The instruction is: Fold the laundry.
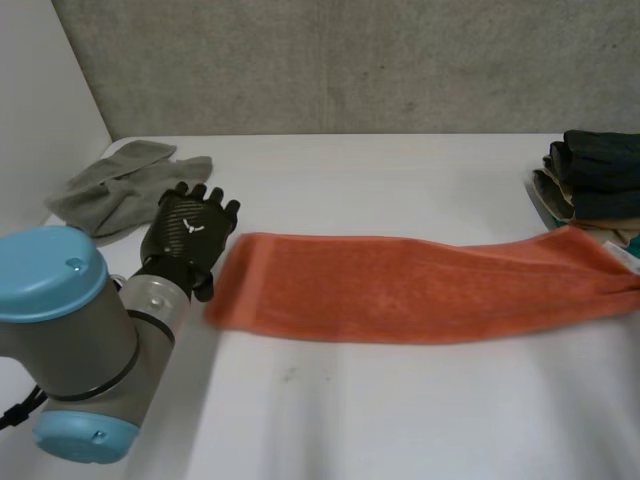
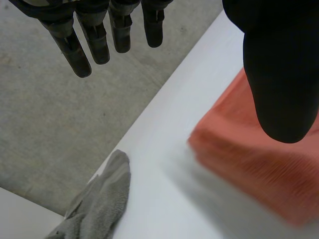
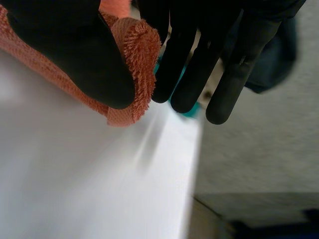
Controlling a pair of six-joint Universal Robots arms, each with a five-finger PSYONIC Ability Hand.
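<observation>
Item: orange towel [image 1: 420, 288], laid long on table [image 1: 400, 410]. I had left hand [image 1: 190, 232] beside one end, fingers straight, empty; right hand [image 3: 75, 55] pinched the other end. Grey cloth [image 1: 125, 185] lay nearby.

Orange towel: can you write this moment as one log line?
orange towel: stretched out | left hand: open, beside its end | right hand: pinching other end

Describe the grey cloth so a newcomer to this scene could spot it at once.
On the white table, look to the far corner on the robot's left. Beyond the left hand lies the grey cloth. It is crumpled, unlike the flat orange towel and the dark folded stack.
</observation>
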